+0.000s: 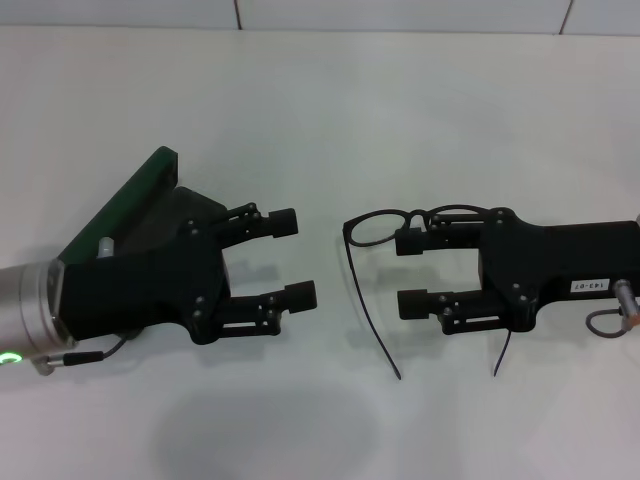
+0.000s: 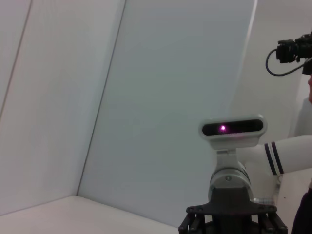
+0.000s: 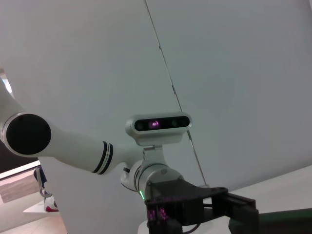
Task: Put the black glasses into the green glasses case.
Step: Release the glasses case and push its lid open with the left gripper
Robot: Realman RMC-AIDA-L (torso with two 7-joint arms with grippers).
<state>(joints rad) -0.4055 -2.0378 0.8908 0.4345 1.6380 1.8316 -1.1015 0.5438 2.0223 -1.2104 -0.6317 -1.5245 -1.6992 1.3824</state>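
Observation:
The black glasses (image 1: 378,229) lie at centre right in the head view, lenses toward the far side and both temple arms trailing toward the near edge. My right gripper (image 1: 410,272) comes in from the right and is open. Its far finger (image 1: 412,242) overlaps the frame by the bridge, and its near finger sits between the two temple arms. The green glasses case (image 1: 128,203) is at the left, largely hidden under my left arm, with a dark part showing beside its green edge. My left gripper (image 1: 293,258) is open, pointing at the glasses across a gap.
The white table (image 1: 320,110) spreads all around, and a pale wall runs along its far edge. The left wrist view shows the robot's head (image 2: 233,127) and the right arm's wrist camera. In the right wrist view the left gripper (image 3: 195,210) is low in the picture.

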